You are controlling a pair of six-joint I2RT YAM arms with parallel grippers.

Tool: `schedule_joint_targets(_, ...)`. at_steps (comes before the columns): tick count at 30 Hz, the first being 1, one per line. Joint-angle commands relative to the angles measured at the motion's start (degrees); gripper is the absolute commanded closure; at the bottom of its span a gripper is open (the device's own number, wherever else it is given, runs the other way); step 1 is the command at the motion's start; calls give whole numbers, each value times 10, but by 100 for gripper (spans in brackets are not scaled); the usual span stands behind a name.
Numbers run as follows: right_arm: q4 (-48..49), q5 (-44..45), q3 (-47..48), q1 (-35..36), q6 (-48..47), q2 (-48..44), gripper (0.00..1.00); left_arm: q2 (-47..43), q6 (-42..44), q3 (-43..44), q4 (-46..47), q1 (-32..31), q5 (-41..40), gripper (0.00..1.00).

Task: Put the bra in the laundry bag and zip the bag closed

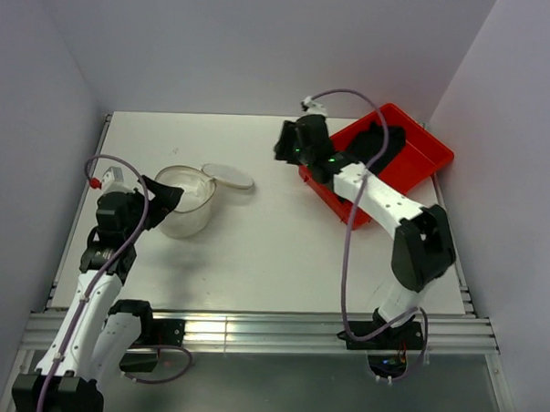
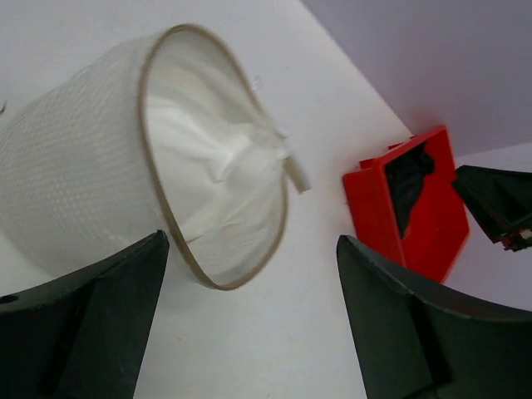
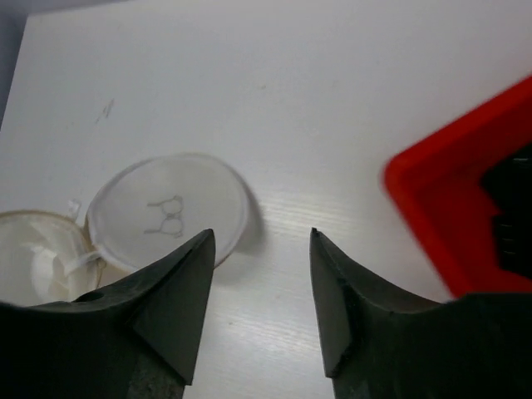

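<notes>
The laundry bag is a white mesh drum standing open on the left of the table. Its round lid hangs open from the rim, printed mark up. White fabric shows inside the bag. The black bra lies in the red tray. My left gripper is open and empty at the bag's near-left side; its wrist view faces the bag's rim. My right gripper is open and empty above bare table between lid and tray.
The red tray sits at the back right near the right wall, with the bra dark inside it. Grey walls close the table on the left, back and right. An aluminium rail runs along the near edge.
</notes>
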Motion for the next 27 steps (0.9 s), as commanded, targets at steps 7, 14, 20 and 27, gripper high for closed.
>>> schedule_joint_targets(7,-74,152,-99,-167,-58,-43,45,-62,135,126,-43,-61,26,12)
schedule_joint_targets(14,-114,125,-45,-189,-167,36,32,-64,199,152,-75,-96,16,14)
schedule_joint_targets(20,-137,138,2,-188,-240,89,29,-61,202,133,-65,-105,33,15)
schedule_joint_targets(27,-143,130,66,-186,-257,172,37,-49,209,138,-67,-107,30,16)
